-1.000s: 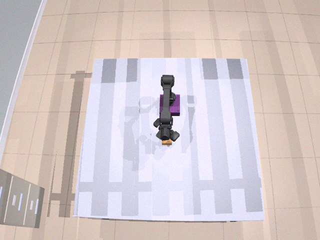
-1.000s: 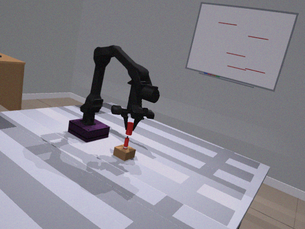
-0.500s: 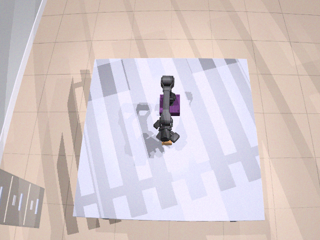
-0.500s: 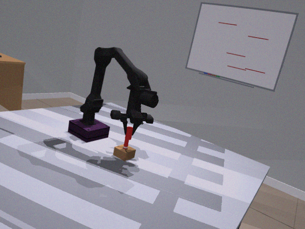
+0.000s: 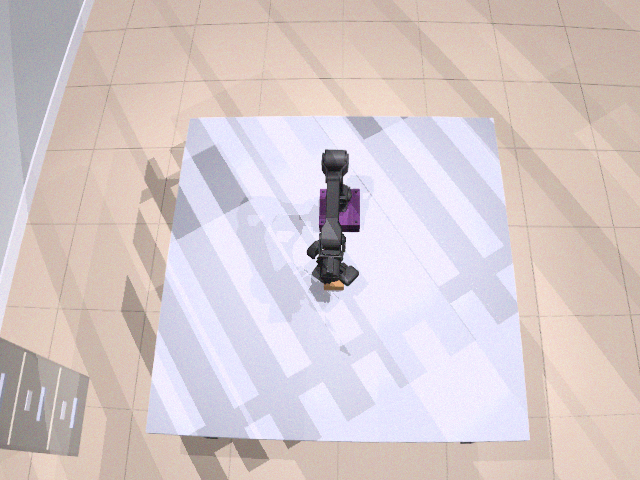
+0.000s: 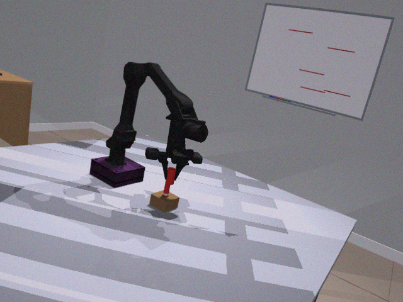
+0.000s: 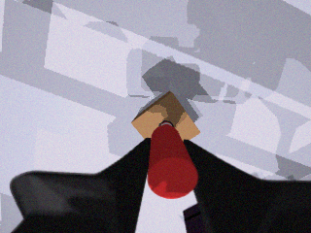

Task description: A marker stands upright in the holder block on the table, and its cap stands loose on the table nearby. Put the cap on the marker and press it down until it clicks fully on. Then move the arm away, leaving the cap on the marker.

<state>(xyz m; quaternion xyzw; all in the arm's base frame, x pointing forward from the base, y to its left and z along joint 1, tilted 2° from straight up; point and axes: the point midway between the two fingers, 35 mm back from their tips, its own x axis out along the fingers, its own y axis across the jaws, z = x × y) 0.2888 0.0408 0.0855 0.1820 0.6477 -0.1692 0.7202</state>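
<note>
The red cap (image 6: 170,172) (image 7: 172,177) is held upright between the fingers of my gripper (image 6: 170,178) (image 7: 166,143), which is shut on it. The red marker (image 6: 166,189) stands in the tan holder block (image 5: 333,286) (image 6: 164,202) (image 7: 147,122). In the exterior view the cap's lower end overlaps the marker's upper part and sits slightly to its right. The marker's lower part and its pale ring show between cap and block. Whether the cap is around the tip or in front of it cannot be told. In the wrist view the cap hides nearly all of the marker.
The arm's purple base block (image 5: 353,219) (image 6: 113,177) stands on the white table (image 5: 439,392) (image 6: 201,260), behind the holder block. Striped shadows cross the table. A whiteboard (image 6: 325,61) hangs on the wall, away from the arm.
</note>
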